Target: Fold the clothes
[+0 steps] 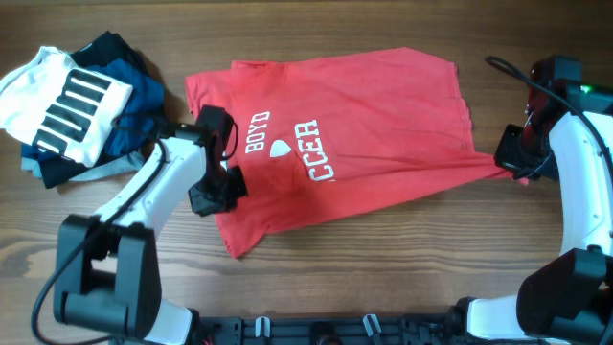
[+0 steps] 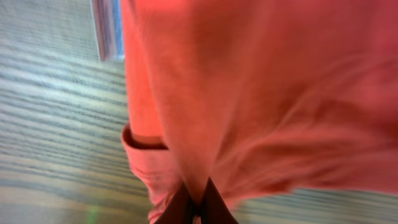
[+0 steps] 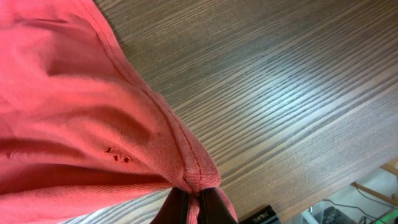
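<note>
Wooden table (image 1: 383, 278), red T-shirt (image 1: 354, 125) spread across the middle.
Open wood between the shirt and the robot's base; pile of folded garments (image 1: 67, 105) crowding the far-left corner. At the shirt's left edge, left gripper (image 1: 218, 187) pinched shut on the cloth; right gripper (image 1: 517, 158) clamped on the right hem, fabric drawn taut.

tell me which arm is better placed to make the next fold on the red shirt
Probably the right. The right fingers are shut on the red shirt at its hem corner, cloth drawn taut, free to sweep inward. The left fingers pinch near the sleeve, nearer the pile of other garments.
</note>
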